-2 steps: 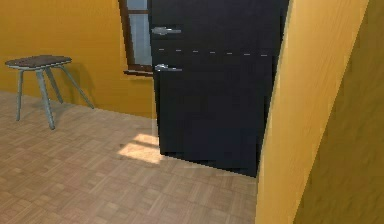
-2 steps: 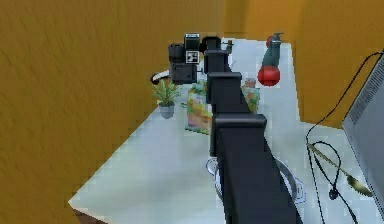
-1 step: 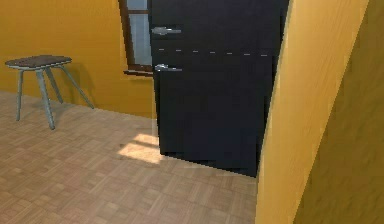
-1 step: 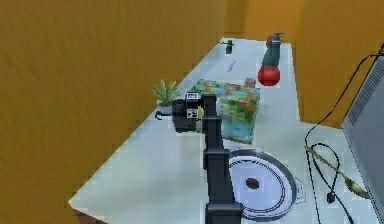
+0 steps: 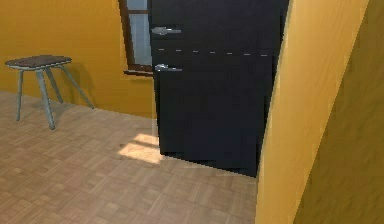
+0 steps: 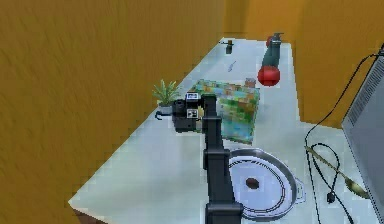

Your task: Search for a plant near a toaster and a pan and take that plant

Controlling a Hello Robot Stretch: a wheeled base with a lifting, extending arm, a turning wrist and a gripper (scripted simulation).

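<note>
Plant [image 6: 165, 92]: small, green, leafy. It stands on the pale tabletop [image 6: 130, 170] near its left edge in the arm side view, with the orange wall [image 6: 80, 80] just beyond.

Jaws: just right of the plant, at the far end of the dark arm [image 6: 215, 170], which rises from the bottom edge. Contact with the plant cannot be told. Open or closed: cannot tell. Holding anything: cannot tell, since the plant stands on the tabletop right at them.

Right of the arm's end is a box with a multicoloured pattern [image 6: 230, 110], lying flat and close to the jaws. Farther back there is a small dark object [image 6: 228, 45], too small to identify. Near the bottom, beside the arm, lies a round grey disc with a dark centre [image 6: 260, 183], possibly the pan. At the back right stands a red rounded object with a dark neck [image 6: 268, 70]. Black cables [image 6: 322, 158] trail across the tabletop's right part. A dark grey appliance [image 6: 368, 100] is at the right edge.

Forward view, left to right:
- grey stool [image 5: 40, 64] on a wood floor [image 5: 70, 180]
- dark-framed window [image 5: 135, 35]
- tall black fridge [image 5: 215, 85] with two handles
- sunlit patch [image 5: 140, 152] on the floor at its foot
- orange wall edge [image 5: 310, 110] close at the right
</note>
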